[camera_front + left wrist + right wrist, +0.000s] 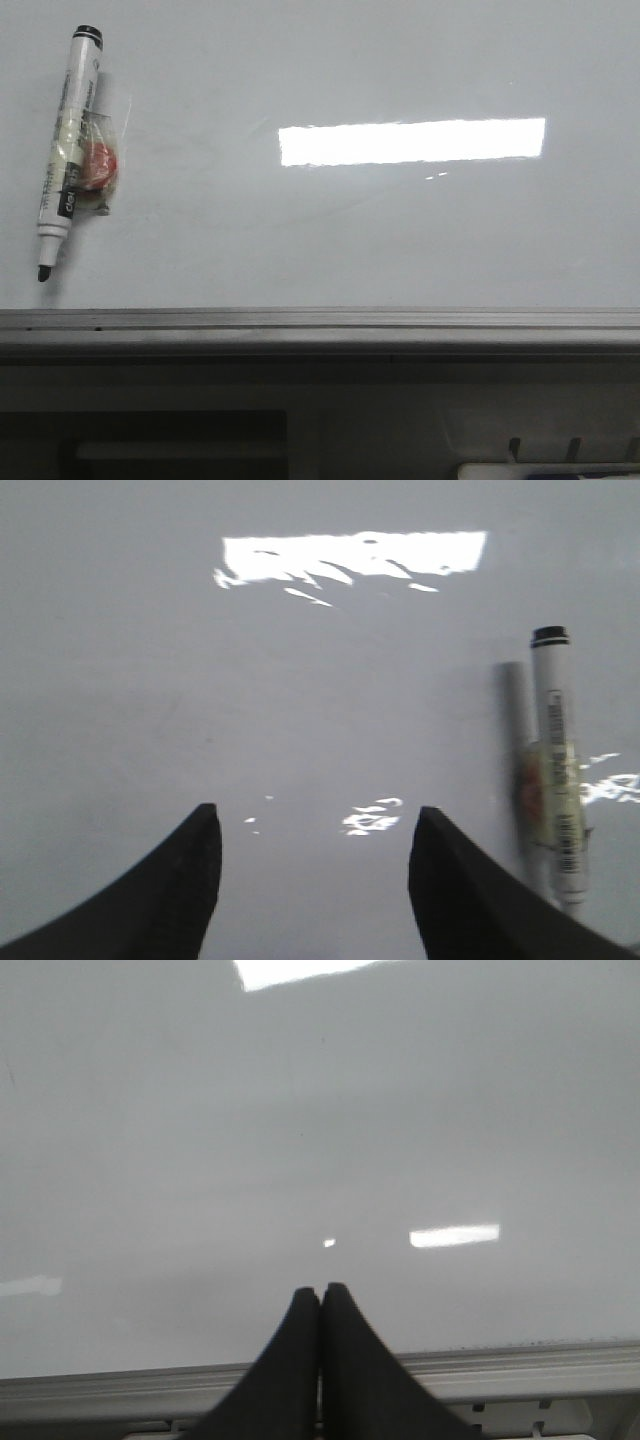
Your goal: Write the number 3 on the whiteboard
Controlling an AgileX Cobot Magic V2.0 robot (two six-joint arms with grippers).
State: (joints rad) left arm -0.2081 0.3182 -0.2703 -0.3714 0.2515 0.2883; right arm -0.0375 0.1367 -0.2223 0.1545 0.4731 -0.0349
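The whiteboard [400, 230] fills the front view, glossy pale grey with a grey metal edge rail along its near side. No number 3 shows on it. A white marker pen [68, 150] lies at the far left, tip toward the rail, with a small clear wrapper holding something red taped beside it. In the left wrist view the marker [556, 770] lies beside my open, empty left gripper [315, 820], just outside one finger. My right gripper [321, 1295] is shut on nothing, over the board's near edge. Neither gripper shows in the front view.
A bright rectangular light reflection [412, 140] sits mid-board. The edge rail [320, 325] runs across the near side; below it are a dark slot [150, 440] and a white object [545, 470] at the lower right.
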